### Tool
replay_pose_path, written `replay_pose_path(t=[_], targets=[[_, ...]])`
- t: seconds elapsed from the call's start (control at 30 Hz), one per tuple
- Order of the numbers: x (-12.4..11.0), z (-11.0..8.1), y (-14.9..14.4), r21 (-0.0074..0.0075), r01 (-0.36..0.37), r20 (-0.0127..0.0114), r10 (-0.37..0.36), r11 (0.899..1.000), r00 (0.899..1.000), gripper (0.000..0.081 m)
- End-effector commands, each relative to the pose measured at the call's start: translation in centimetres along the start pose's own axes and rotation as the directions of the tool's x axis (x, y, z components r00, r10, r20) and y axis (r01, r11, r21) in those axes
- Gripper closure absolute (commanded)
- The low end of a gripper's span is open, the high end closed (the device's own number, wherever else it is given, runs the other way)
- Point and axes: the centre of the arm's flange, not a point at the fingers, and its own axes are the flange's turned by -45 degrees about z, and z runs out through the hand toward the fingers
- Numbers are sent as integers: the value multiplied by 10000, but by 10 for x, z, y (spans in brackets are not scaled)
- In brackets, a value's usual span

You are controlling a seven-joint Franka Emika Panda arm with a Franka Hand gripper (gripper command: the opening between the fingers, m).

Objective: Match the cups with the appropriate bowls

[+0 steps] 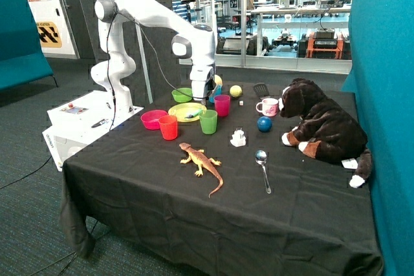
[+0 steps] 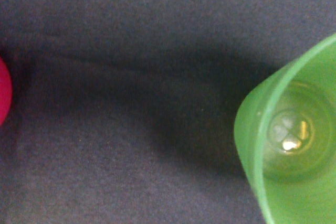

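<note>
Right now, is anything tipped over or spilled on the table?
Nothing looks spilled or tipped. The green cup, magenta cup and red cup all stand upright on the black cloth. The gripper hangs near the yellow-green plate.

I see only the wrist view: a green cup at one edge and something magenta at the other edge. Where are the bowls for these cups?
Observer: The lime green bowl stands behind the yellow-green plate, close beside the gripper.
Operator: And the other one?
Observer: The pink bowl sits on the other side of the plate, right next to a red cup.
Operator: Is any cup already inside a bowl?
Observer: No. The green cup and the magenta cup both stand on the black cloth, outside the bowls.
</note>
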Motion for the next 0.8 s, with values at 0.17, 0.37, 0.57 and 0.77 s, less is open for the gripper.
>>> replay_pose_path(t=[0.17,0.37,0.57,0.77], targets=[[-5,24,-6,-30,177,-58,-177,9998,9998,450],[-5,26,-6,-31,233,-58,-233,9997,9997,453],[0,28,-6,-31,315,-58,-316,9995,9995,456],[7,29,-6,-31,350,-58,-350,9994,9994,460]])
